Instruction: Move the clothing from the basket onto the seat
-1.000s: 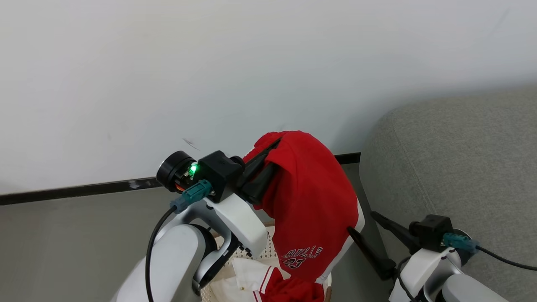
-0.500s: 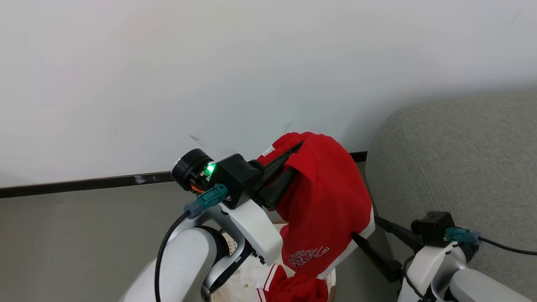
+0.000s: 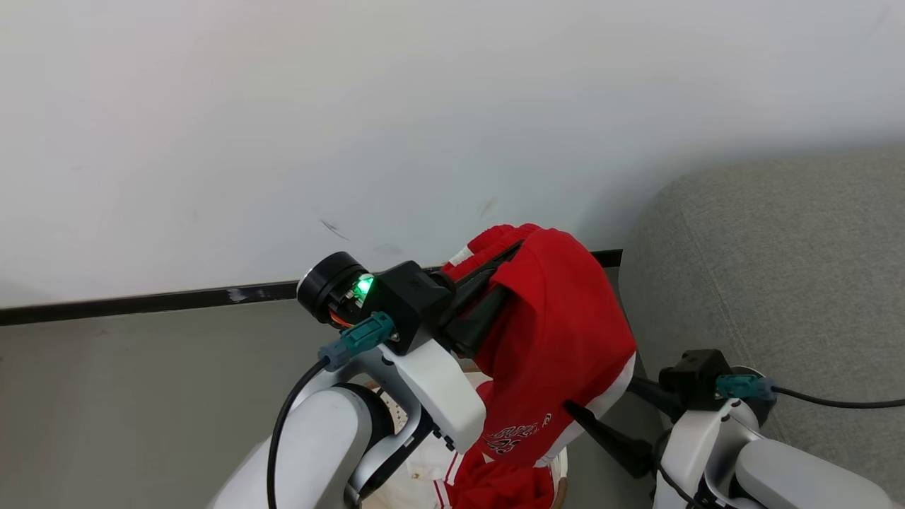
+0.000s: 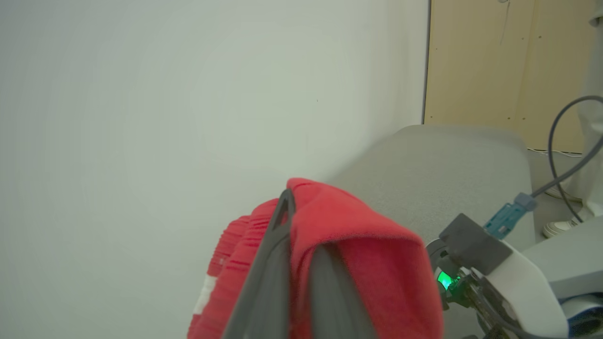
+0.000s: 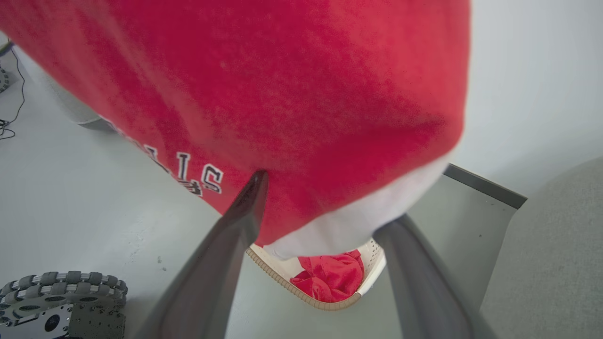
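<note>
My left gripper (image 3: pixel 512 258) is shut on a red garment (image 3: pixel 558 339) with white trim and lettering, which hangs high above the basket (image 3: pixel 393 416). In the left wrist view the red cloth (image 4: pixel 358 245) drapes over that gripper (image 4: pixel 304 235). More clothing, red (image 5: pixel 330 278) and white with red stripes (image 3: pixel 431 470), lies in the basket (image 5: pixel 292 282). My right gripper (image 3: pixel 601 396) stands open at the garment's lower hem; its fingers (image 5: pixel 245 212) straddle the white trim (image 5: pixel 358 226). The grey seat (image 3: pixel 778 268) is to the right.
A white wall (image 3: pixel 353 127) with a dark baseboard (image 3: pixel 141 304) stands close behind. Grey floor (image 3: pixel 106 410) lies to the left. My base's wheel (image 5: pixel 61 287) is in the right wrist view. A wooden panel (image 4: pixel 509 70) rises behind the seat (image 4: pixel 447 165).
My left gripper has carried the red garment a little to the right, closer to the seat. The right gripper has come up to its hem. The head view has also shifted.
</note>
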